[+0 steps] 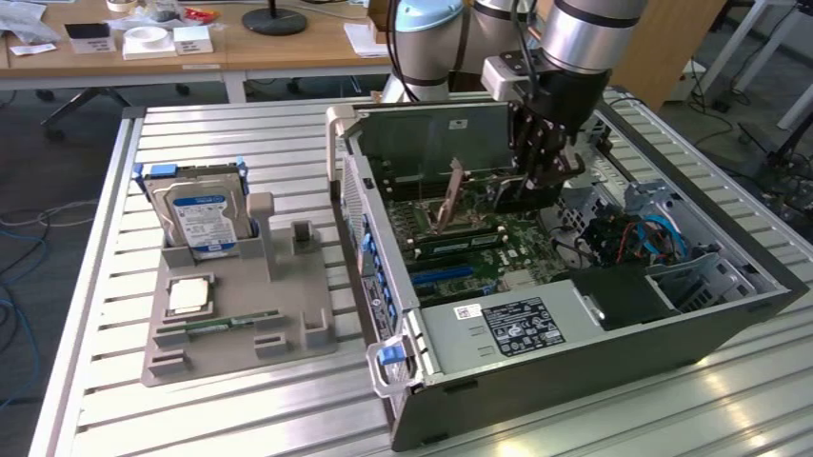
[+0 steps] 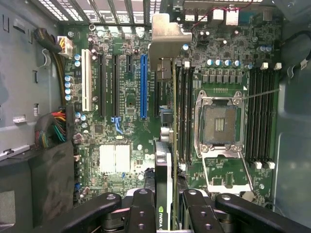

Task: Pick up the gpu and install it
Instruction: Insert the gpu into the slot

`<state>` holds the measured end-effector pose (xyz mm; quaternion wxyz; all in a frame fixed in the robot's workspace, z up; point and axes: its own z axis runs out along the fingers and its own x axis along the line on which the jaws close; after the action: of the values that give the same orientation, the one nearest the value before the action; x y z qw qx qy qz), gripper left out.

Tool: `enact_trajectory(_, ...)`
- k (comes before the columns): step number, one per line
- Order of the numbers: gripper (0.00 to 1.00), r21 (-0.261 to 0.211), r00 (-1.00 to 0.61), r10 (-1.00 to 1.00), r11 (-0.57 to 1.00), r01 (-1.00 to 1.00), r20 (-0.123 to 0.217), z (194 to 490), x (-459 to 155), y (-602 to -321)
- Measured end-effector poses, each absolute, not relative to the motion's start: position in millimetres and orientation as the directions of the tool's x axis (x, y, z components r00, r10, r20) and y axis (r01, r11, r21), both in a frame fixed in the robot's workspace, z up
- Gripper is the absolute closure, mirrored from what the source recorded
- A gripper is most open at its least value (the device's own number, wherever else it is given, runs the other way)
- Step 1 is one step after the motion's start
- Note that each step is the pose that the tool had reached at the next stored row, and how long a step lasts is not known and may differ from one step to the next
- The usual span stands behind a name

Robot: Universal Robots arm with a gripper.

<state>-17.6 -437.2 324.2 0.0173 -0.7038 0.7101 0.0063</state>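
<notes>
While the jaws pinch the gpu (image 2: 163,177), blue slot (image 2: 143,87) and memory slots (image 2: 183,111) flank it.

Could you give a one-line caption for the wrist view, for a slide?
End effector holds the gpu edge-on over the motherboard.

One open computer case (image 1: 610,352) is counted on the bench (image 1: 254,409), and one grey holder (image 1: 299,347) at the exterior view's left of it. On that holder, one hard drive (image 1: 204,217), one processor chip (image 1: 188,295) and one memory stick (image 1: 231,324) are counted. One gpu (image 2: 164,167) is held in one gripper (image 2: 167,209).
</notes>
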Motion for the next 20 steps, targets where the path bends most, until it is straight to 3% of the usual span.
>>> enact_trajectory(20, 0.73, -0.017, -0.009, -0.999, 0.009, -1.000, -0.033, 316.4, -27.8, -437.2)
